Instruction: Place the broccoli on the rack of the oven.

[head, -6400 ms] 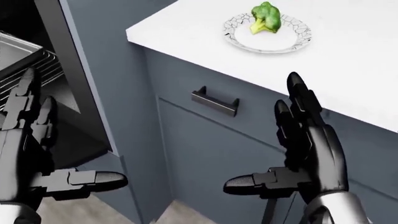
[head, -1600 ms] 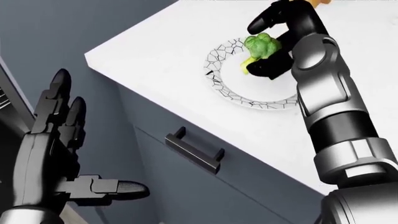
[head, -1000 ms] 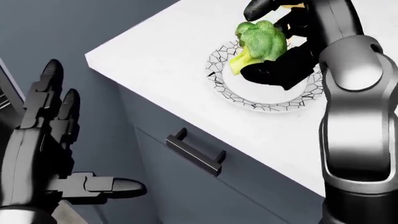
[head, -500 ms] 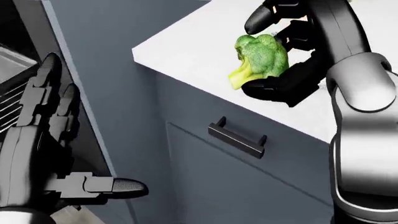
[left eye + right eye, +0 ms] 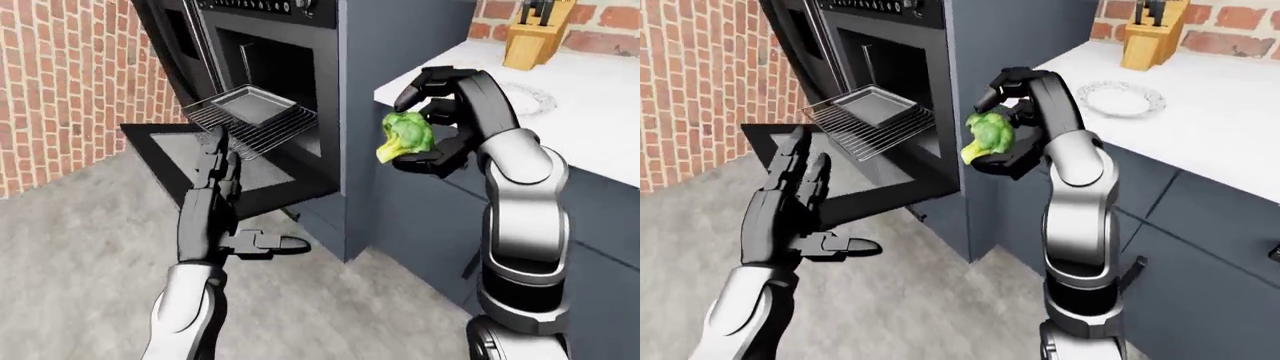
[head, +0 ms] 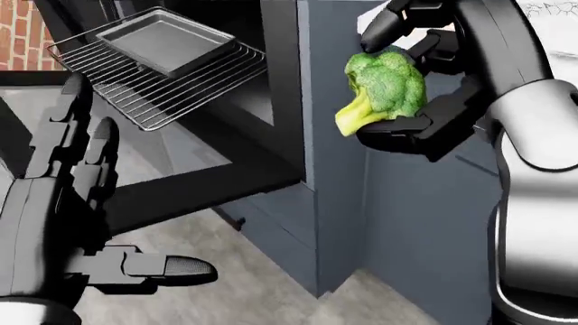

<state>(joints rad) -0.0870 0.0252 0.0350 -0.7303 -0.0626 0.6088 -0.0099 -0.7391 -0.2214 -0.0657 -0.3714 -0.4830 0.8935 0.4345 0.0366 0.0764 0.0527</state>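
Head view: right robot hand clamps broccoli; left robot hand spread; baking tray on oven rack

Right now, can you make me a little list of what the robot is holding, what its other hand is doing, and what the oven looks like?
holding: broccoli, gripped in the right hand, up in the air
other hand: left hand, open, fingers spread, holding nothing
oven door: open, folded down flat
rack: pulled out of the oven
on the rack: a grey baking tray
plate: on the white counter, nothing on it
also on counter: wooden knife block
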